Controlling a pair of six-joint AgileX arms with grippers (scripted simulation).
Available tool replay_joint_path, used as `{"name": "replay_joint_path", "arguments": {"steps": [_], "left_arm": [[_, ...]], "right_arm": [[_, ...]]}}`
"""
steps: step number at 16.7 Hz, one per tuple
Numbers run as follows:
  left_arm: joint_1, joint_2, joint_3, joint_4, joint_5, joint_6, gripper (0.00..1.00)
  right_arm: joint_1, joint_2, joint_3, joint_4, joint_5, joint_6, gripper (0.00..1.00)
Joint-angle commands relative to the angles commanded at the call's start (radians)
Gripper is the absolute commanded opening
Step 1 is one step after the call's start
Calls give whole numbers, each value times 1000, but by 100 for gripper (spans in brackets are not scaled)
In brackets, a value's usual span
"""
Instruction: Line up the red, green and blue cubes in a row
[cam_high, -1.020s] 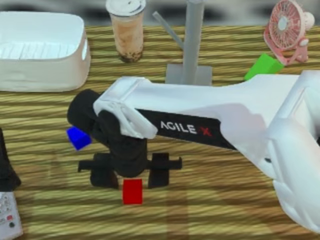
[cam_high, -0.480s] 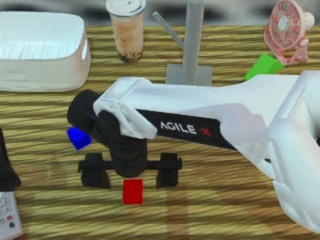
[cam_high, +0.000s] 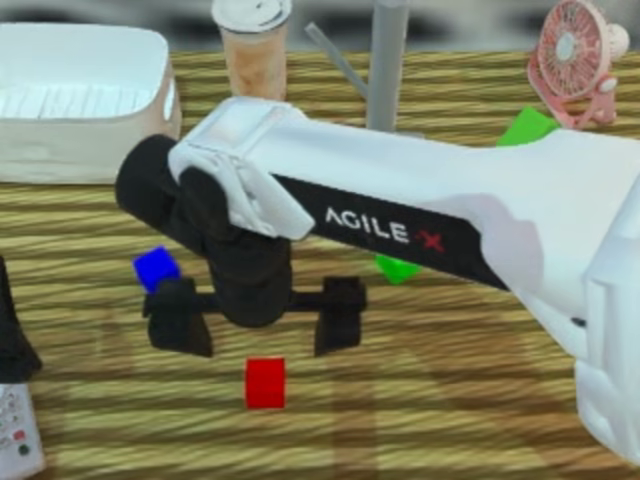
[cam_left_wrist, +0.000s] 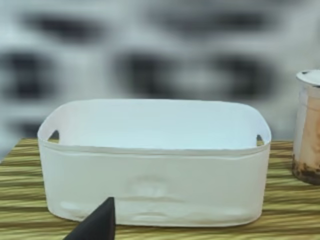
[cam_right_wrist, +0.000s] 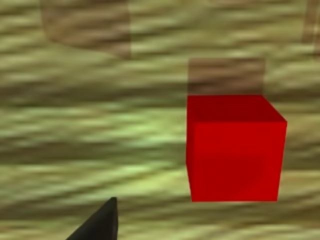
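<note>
Right tool (cam_high: 257, 315) hangs over the red cube (cam_high: 265, 383), fingers spread wide and empty.
Red lies free on the table (cam_high: 450, 400); blue cube (cam_high: 157, 268) beside, green cube (cam_high: 398, 267) half hidden. The next pick should probably centre squarely before closing.

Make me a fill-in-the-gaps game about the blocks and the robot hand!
1. The right gripper hangs with its fingers ____ over the table.
2. The cube nearest that gripper's fingertips is the ____ one.
3. The blue cube lies on the table's ____ side.
4. The cup stands beside the white ____.

Missing words: open; red; left; basket
</note>
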Motion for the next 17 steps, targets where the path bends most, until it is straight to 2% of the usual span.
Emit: {"name": "replay_joint_path", "arguments": {"steps": [7,10,13,17], "left_arm": [[0,0,0,0,0,0,100],[0,0,0,0,0,0,100],[0,0,0,0,0,0,100],[0,0,0,0,0,0,100]], "right_arm": [[-3,-13,33,-38,0,-4,100],[-34,-6,44,-39,-1,-67,100],[-102,9,62,-45,-6,-218,100],[-221,43,84,-61,-18,-538,100]]}}
